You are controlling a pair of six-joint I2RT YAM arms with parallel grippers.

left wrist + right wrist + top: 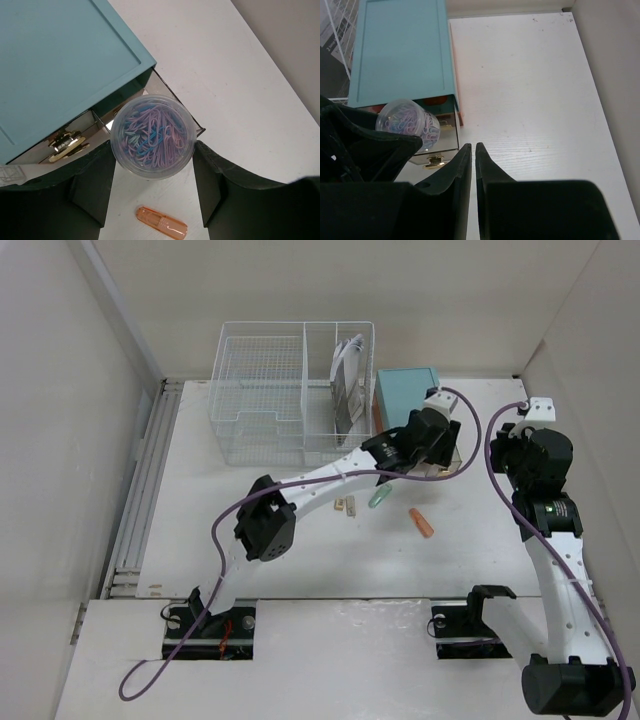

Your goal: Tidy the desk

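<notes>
Wrist views reveal the paperclip tub (151,136) in the left claw (152,180), hidden overhead.

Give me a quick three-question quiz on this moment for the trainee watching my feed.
1. Multiple choice: what does the left claw hold? A) a stapler B) a clear tub of paper clips C) a marker
2. True or false: the right claw is shut and empty.
3. Fill in: the tub hangs over the open ___ of the teal box.
Key: 1 B. 2 True. 3 drawer.
</notes>
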